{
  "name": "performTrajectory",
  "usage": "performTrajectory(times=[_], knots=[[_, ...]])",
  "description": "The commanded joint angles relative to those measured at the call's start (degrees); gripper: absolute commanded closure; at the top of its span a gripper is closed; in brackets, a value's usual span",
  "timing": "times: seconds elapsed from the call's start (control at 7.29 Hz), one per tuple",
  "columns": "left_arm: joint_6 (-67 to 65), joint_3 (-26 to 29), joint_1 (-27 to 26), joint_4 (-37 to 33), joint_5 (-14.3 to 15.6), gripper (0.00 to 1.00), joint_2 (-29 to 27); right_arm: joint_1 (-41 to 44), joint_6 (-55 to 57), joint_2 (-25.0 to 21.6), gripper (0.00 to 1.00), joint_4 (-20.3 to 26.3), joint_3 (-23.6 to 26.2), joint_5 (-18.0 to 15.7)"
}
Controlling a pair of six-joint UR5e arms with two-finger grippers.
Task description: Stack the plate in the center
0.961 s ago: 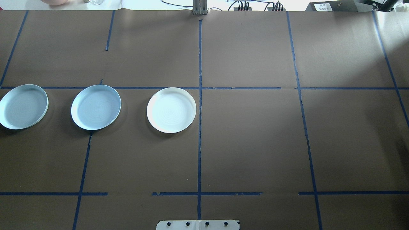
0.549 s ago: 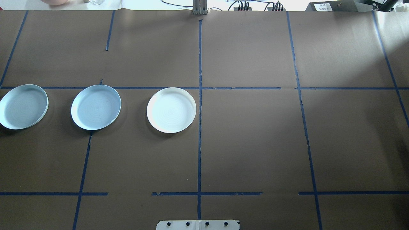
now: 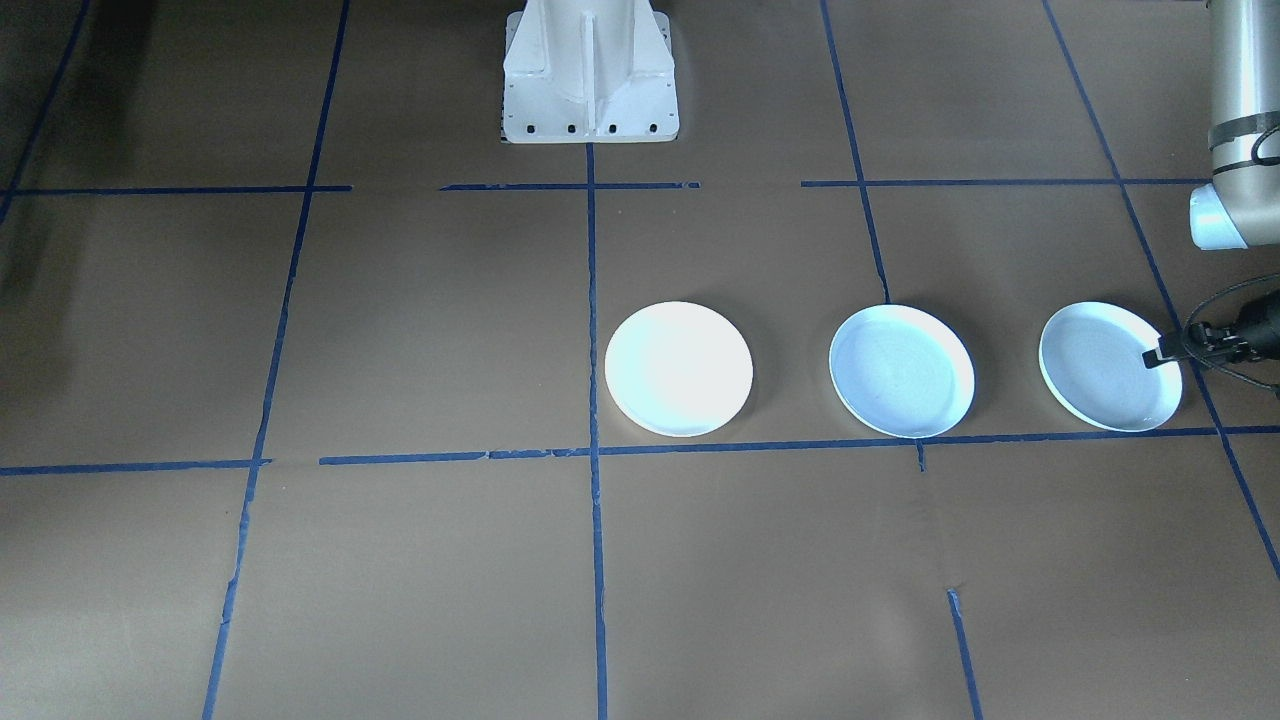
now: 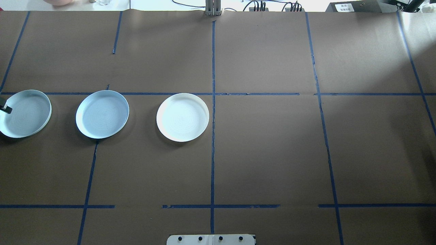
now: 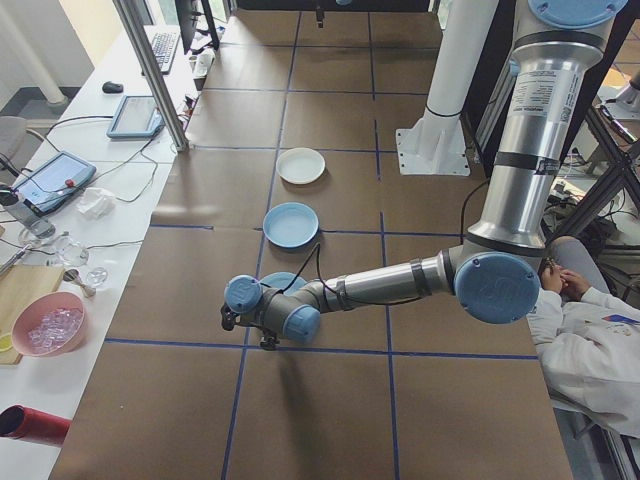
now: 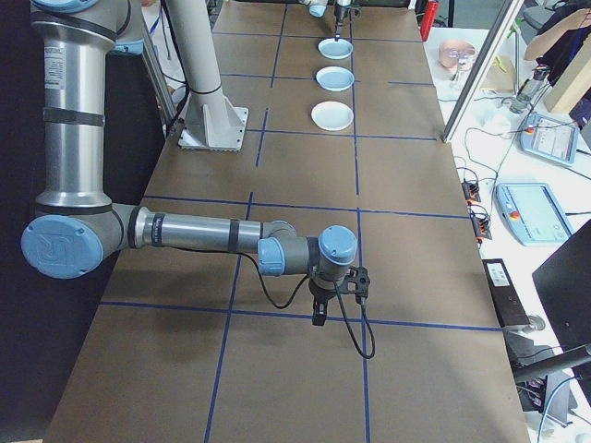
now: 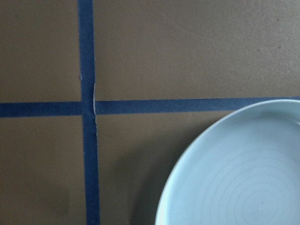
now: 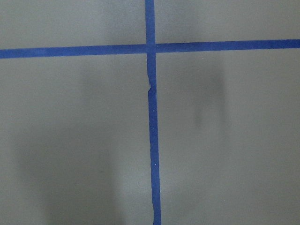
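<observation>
The table [image 4: 272, 153] carries three plates in a row: white plate [image 4: 183, 117] beside the centre line, middle blue plate [image 4: 102, 114], outer blue plate [image 4: 25, 114]. The left gripper [image 3: 1165, 352] overlaps the outer plate's edge; finger state indeterminate. The right gripper [image 6: 319, 314] hangs over bare table; finger state indeterminate.

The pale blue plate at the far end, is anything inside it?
Nothing lies inside the pale blue round plate; its ringed bottom is bare. The left gripper hangs over its rim, hiding that small part.
</observation>
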Motion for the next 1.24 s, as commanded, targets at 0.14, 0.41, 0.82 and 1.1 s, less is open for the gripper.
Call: performTrajectory(times=[0.14,0.41,0.82,1.1], knots=[[-0.2,0.8,0.5,-1.2,-0.1,0.6,0.0,0.0,0.0,0.0,0.0,0.0,0.0,0.0],[-0.2,0.7,0.5,-1.2,-0.6,1.0,0.1,-0.1,0.0,0.0,0.0,0.0,0.0,0.0],[0.2,-2.5,-0.4,-1.3,-6.1,1.0,1.1,0.0,0.0,0.0,0.0,0.0,0.0,0.0],[0.2,-4.8,-1.6,-1.2,-10.0,1.0,1.2,0.0,0.0,0.0,0.0,0.0,0.0,0.0]])
